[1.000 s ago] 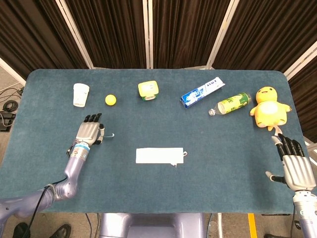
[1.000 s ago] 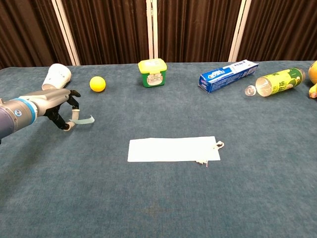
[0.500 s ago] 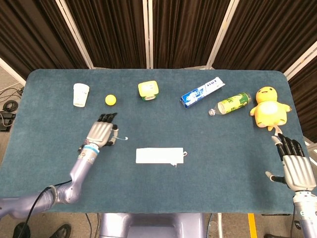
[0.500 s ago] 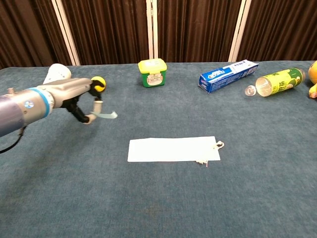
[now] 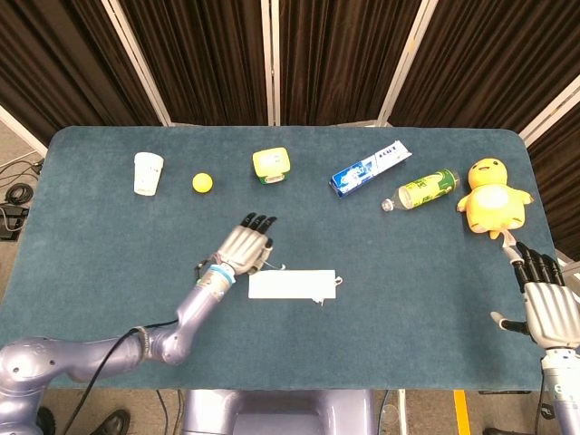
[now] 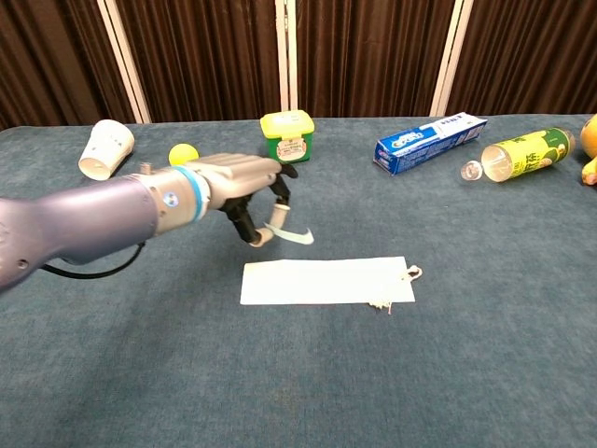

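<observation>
My left hand (image 5: 245, 246) (image 6: 244, 187) hovers just left of and above a flat white rectangular sheet (image 5: 292, 285) (image 6: 326, 281) in the middle of the table. It pinches a small pale green strip (image 6: 289, 233) between thumb and finger, and the strip's free end hangs near the sheet's far-left corner. A small knotted string (image 6: 410, 273) lies at the sheet's right end. My right hand (image 5: 544, 304) hovers at the table's right edge with fingers spread and nothing in it. The chest view does not show it.
Along the far side lie a tipped paper cup (image 5: 148, 172), a yellow ball (image 5: 202, 182), a green-yellow tub (image 5: 271, 165), a toothpaste box (image 5: 369, 169), a lying green bottle (image 5: 424, 189) and a yellow plush duck (image 5: 492, 196).
My left hand has travelled right across the table with the strip, from near the cup and ball to the white sheet's left end. The right hand has barely moved.
</observation>
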`<move>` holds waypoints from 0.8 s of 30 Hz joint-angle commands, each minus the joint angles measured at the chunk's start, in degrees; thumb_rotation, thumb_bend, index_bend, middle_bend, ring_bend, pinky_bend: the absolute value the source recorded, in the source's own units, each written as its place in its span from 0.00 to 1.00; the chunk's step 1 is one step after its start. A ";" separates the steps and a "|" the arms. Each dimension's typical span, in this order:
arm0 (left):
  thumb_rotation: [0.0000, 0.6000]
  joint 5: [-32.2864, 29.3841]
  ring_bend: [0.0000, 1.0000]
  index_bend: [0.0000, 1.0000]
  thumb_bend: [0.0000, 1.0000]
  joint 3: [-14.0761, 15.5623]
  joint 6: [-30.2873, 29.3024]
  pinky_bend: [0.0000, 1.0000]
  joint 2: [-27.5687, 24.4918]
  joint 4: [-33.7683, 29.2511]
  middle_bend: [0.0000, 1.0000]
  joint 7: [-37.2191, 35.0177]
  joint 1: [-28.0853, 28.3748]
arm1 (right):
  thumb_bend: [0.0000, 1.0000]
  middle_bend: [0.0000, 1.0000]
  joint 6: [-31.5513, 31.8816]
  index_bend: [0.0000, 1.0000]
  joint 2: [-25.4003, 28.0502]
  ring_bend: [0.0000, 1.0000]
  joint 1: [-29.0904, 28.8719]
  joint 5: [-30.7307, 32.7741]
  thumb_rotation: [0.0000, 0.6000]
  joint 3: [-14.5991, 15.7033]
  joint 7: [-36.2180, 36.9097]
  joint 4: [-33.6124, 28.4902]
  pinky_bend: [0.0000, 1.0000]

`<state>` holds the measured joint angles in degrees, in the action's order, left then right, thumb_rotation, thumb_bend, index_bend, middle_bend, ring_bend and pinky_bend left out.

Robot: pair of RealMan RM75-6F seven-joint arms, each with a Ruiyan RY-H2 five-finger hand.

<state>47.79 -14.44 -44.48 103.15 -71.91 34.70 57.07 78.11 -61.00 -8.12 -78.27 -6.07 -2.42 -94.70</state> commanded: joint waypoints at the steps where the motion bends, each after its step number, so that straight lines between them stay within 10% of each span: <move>1: 1.00 -1.15 0.00 0.63 0.46 0.27 0.02 0.00 1.56 0.78 0.00 1.08 1.26 | 0.00 0.00 0.04 0.00 0.05 0.00 0.03 0.04 1.00 -0.04 0.14 0.05 0.00; 6: 1.00 -2.66 0.00 0.53 0.40 0.86 -0.83 0.00 3.52 1.37 0.00 2.45 2.13 | 0.00 0.00 0.17 0.00 0.18 0.00 0.10 0.06 1.00 -0.12 0.54 0.13 0.00; 12: 1.00 -3.59 0.00 0.04 0.04 1.20 -2.26 0.00 2.83 -0.51 0.00 2.81 2.16 | 0.00 0.00 0.33 0.00 0.34 0.00 0.17 -0.06 1.00 -0.16 0.90 0.15 0.00; 24: 1.00 -1.39 0.00 0.00 0.03 0.03 -9.30 0.00 -6.94 -11.25 0.00 0.44 -0.98 | 0.00 0.00 0.68 0.00 0.42 0.00 0.27 -0.75 1.00 0.06 0.88 -0.19 0.00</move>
<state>45.51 -13.94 -51.93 98.32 -81.20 35.92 57.21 78.78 -60.59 -7.87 -79.00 -6.03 -1.55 -94.88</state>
